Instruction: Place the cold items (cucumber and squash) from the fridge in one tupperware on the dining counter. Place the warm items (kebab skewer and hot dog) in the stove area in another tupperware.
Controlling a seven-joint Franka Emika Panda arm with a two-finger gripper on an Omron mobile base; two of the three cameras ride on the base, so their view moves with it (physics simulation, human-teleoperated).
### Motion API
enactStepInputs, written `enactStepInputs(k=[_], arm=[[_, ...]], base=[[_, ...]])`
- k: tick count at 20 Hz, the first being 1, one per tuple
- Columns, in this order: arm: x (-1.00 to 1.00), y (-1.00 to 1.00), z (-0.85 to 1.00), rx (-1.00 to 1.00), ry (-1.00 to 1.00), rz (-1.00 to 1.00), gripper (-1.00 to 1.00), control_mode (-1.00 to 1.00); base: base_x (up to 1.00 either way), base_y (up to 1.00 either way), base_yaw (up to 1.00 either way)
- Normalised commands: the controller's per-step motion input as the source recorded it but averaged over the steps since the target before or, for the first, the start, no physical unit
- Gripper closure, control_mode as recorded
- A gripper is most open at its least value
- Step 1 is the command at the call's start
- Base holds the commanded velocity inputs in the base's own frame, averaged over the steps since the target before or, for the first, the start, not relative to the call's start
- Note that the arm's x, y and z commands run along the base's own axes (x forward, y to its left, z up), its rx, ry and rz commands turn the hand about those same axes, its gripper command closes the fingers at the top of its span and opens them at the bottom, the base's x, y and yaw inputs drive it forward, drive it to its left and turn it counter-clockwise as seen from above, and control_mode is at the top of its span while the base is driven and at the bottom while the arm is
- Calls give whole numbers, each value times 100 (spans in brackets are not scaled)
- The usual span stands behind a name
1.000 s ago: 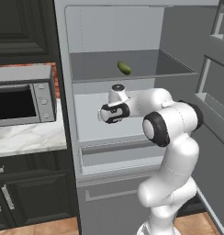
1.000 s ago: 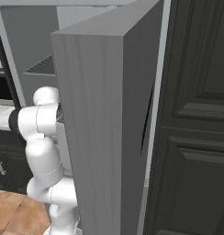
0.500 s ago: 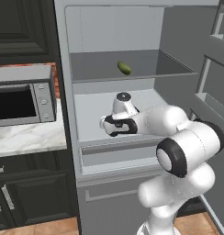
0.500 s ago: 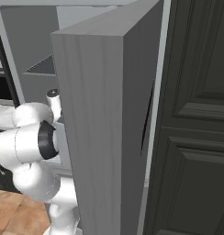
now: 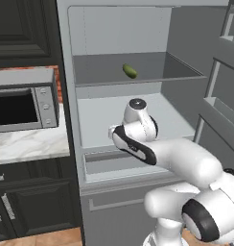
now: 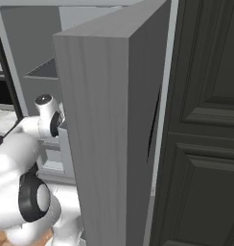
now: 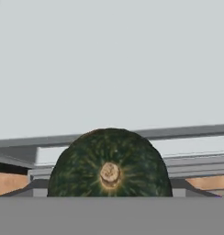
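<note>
Drawing back out of the fridge [image 5: 71, 72] | squash [image 7: 110, 165] close in front of the hand | cucumber [image 5: 130, 71] on upper shelf [image 5: 176, 72] | fingers around the squash, holding it

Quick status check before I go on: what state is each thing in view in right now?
fridge door: swung open
cucumber: lying on the upper fridge shelf, untouched
squash: stem end facing the hand camera, gripped between the fingers
microwave: door shut
gripper: closed on the squash, inside the fridge
</note>
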Motion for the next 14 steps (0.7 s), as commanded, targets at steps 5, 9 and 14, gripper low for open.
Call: enactStepInputs(k=[5, 9, 14], arm=[[-77, -15, 43, 0, 0, -2, 100, -100], [-70, -25, 53, 0, 0, 0, 100, -100], [-61, -34, 44, -1, 2, 0, 100, -100]], base=[[0, 0, 0], [0, 0, 0], [0, 0, 0]])
